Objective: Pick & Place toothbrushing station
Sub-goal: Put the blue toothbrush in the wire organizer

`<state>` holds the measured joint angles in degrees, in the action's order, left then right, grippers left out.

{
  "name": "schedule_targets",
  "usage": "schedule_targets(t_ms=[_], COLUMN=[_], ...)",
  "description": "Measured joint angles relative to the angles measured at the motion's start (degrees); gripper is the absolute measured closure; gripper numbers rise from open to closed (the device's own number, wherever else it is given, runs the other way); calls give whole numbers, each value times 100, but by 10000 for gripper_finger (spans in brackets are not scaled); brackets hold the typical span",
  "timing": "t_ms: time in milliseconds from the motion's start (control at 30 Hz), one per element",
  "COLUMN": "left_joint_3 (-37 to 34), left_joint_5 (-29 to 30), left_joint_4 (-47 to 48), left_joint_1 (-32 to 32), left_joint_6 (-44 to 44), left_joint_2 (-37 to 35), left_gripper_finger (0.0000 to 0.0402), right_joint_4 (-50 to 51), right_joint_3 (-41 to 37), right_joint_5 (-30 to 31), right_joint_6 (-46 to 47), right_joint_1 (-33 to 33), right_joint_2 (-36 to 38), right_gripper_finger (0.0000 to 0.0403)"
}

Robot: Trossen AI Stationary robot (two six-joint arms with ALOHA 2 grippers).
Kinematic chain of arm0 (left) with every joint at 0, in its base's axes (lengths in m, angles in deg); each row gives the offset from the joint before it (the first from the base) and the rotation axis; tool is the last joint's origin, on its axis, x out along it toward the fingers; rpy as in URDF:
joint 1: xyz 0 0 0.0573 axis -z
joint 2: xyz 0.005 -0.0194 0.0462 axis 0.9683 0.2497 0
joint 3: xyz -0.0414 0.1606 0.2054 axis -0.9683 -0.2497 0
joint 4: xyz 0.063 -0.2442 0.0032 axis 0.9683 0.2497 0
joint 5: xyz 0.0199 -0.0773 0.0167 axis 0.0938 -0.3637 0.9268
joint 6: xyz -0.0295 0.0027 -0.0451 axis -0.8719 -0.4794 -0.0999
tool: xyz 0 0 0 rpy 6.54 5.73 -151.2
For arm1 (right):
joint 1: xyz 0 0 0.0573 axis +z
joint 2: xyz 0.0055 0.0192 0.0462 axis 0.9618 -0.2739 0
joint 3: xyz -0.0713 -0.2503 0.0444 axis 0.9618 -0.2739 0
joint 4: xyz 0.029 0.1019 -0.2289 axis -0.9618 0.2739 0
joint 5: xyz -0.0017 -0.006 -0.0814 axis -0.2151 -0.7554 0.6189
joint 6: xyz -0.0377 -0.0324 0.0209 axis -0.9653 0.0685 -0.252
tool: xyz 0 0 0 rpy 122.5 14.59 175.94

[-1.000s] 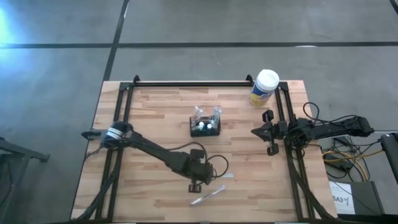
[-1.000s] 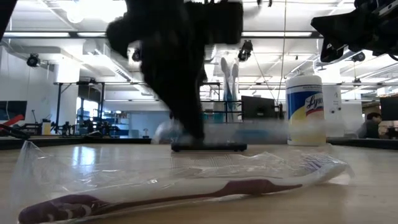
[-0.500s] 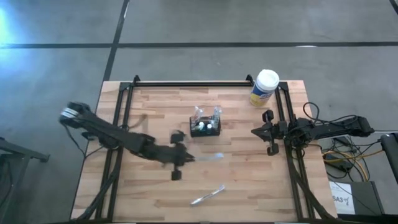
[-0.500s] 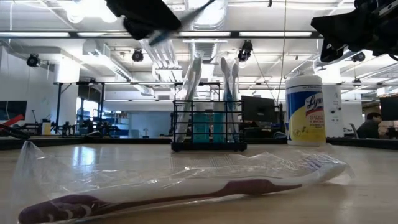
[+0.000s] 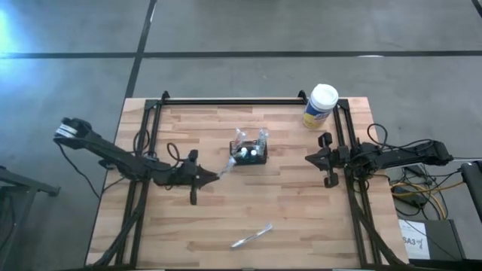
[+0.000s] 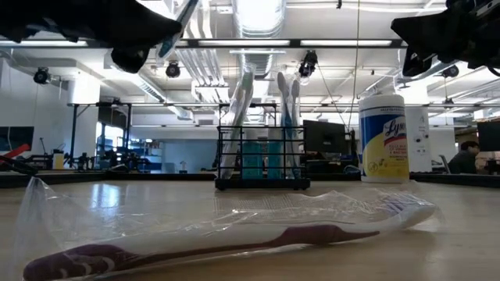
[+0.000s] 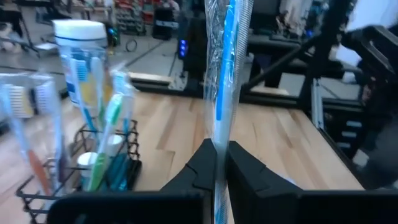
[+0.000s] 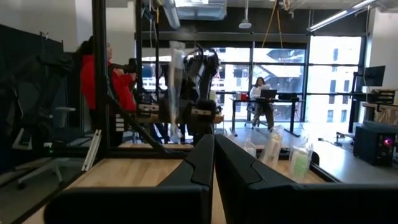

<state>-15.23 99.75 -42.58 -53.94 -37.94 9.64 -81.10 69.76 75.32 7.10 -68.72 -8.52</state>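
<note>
The black mesh caddy (image 5: 249, 155) stands on its base at the table's middle, with several toothbrushes upright in it; it also shows in the low view (image 6: 262, 160) and the left wrist view (image 7: 74, 186). My left gripper (image 5: 205, 178) is left of the caddy, above the table, shut on a blue toothbrush in a clear wrapper (image 7: 225, 68). A second wrapped toothbrush, purple (image 6: 234, 238), lies flat near the table's front edge (image 5: 252, 235). My right gripper (image 5: 309, 159) waits shut and empty at the table's right side. My left gripper pinches the wrapped blue toothbrush between its two fingers at one end (image 7: 219, 152). The fingers come about level from the table's left. The brush (image 5: 224, 168) sticks out past the fingertips toward the caddy, lifted clear of the table.
A white-lidded, yellow-labelled canister (image 5: 320, 105) stands at the far right corner, behind my right gripper. A black frame rail (image 5: 233, 101) runs along the table's far edge. People show in the room beyond the table in the right wrist view (image 8: 99, 74).
My left gripper has risen from low over the table's front middle and gone toward the left and far edges. The wrapped blue toothbrush has gone with it and now points at the caddy. The purple toothbrush has stayed where it lay.
</note>
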Motion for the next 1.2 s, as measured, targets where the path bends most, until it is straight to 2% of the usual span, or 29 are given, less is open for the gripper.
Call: schedule_targets(t_ms=[233,367,467,667,867,1033,1200], left_joint_3=[-128,130,437,1101,1759,2278,2581], left_joint_5=[151,155,154,153,153,146,131], left_joint_4=[-559,-542,-554,-545,-542,-513,-371], left_joint_1=[-11,-15,-15,-29,-158,-290,-407], left_joint_6=[84,334,578,1020,1023,1102,1145], left_joint_2=[164,401,683,1365,2103,2620,2843], left_gripper_finger=[383,383,383,383,383,383,383], right_joint_4=[-322,-949,-1233,-1952,-2138,-2135,-2220], right_joint_3=[1,7,4,89,642,1302,1861], right_joint_5=[-116,-275,-274,-275,-260,-269,-300], right_joint_6=[378,455,590,609,583,423,405], right_joint_1=[0,100,151,151,151,160,160], right_joint_2=[-15,-233,-547,-1283,-2215,-3146,-4010], right_gripper_finger=[394,385,362,293,237,217,217])
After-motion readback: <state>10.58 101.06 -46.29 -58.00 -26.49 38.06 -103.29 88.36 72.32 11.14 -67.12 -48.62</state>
